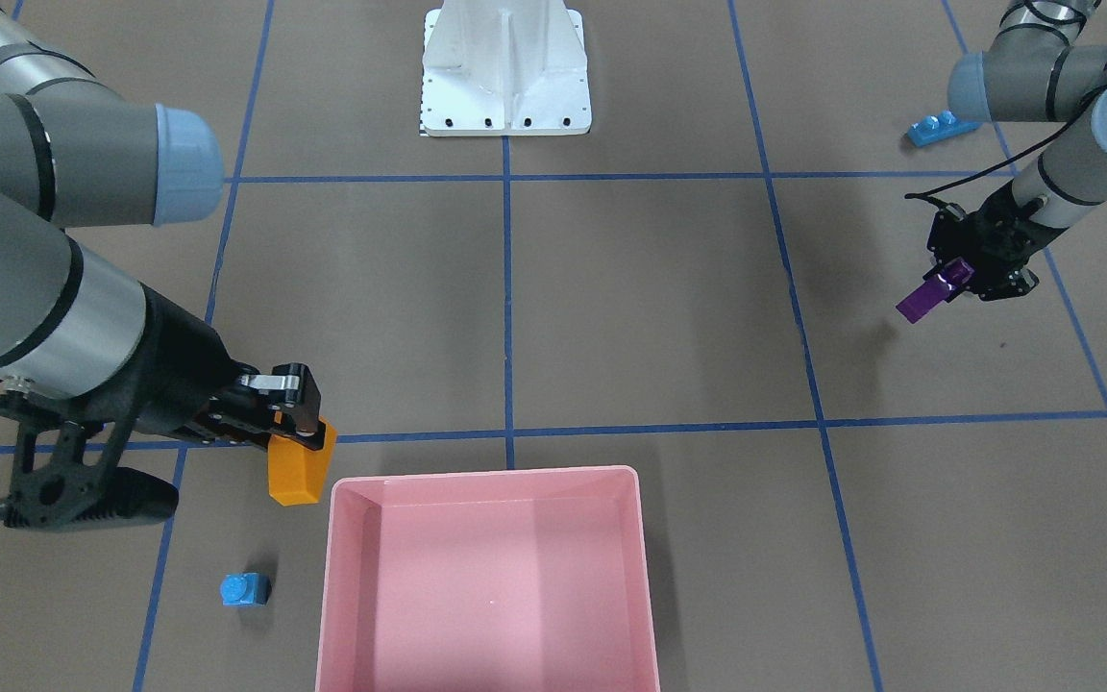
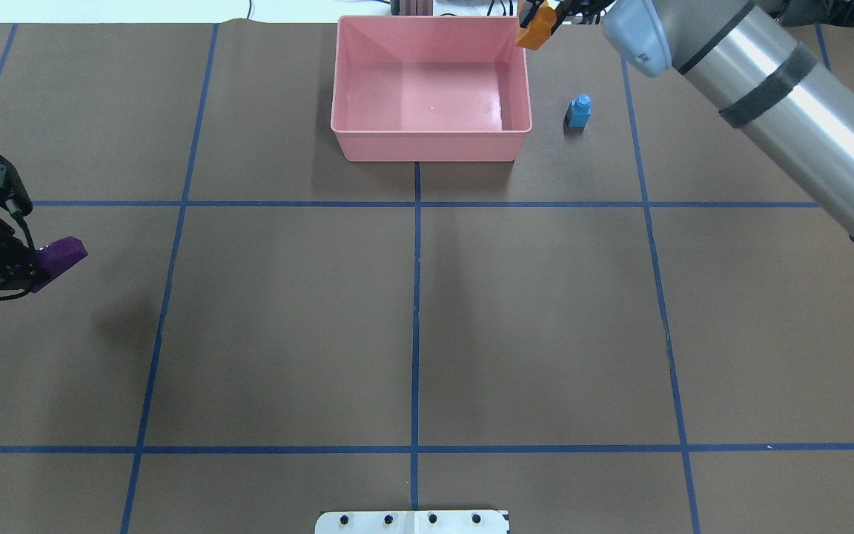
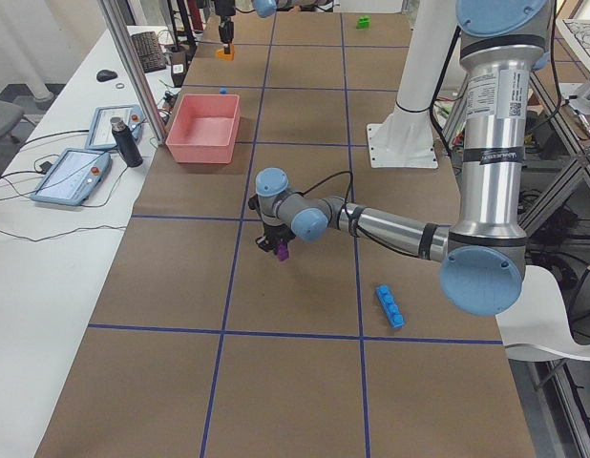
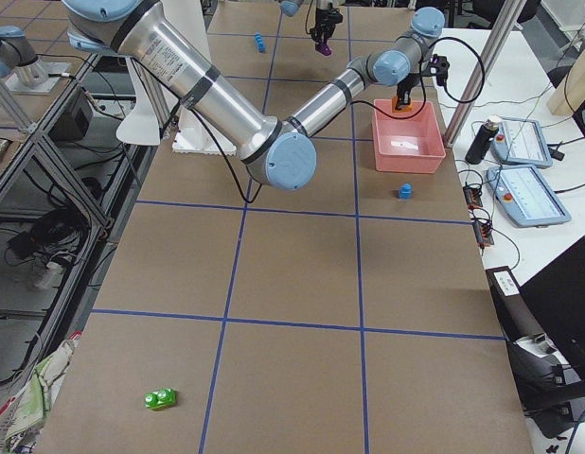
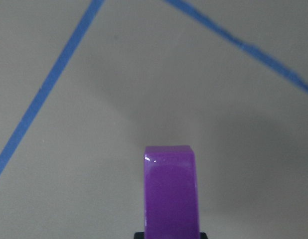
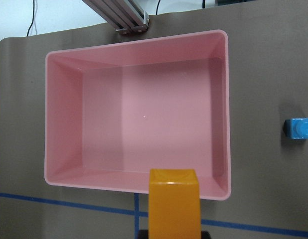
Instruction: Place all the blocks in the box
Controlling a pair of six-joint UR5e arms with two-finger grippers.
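Note:
My right gripper (image 1: 301, 434) is shut on the orange sloped block (image 1: 298, 473). It hangs above the table just outside a corner of the empty pink box (image 1: 486, 472); in the right wrist view the orange block (image 6: 174, 201) overlaps the box's near wall (image 6: 64, 124). Far off on the left side, my left gripper (image 2: 25, 268) is shut on the purple sloped block (image 2: 61, 258), held above the table. The small blue block (image 2: 579, 112) stands beside the box. The long blue block (image 1: 940, 127) lies near the left arm. The green block (image 4: 161, 399) lies far down the table.
The white metal base (image 1: 505, 72) stands at the robot's side of the table. Blue tape lines grid the brown table top. Beyond the box's far edge stand a metal post, control tablets (image 4: 534, 189) and a bottle (image 4: 479, 142).

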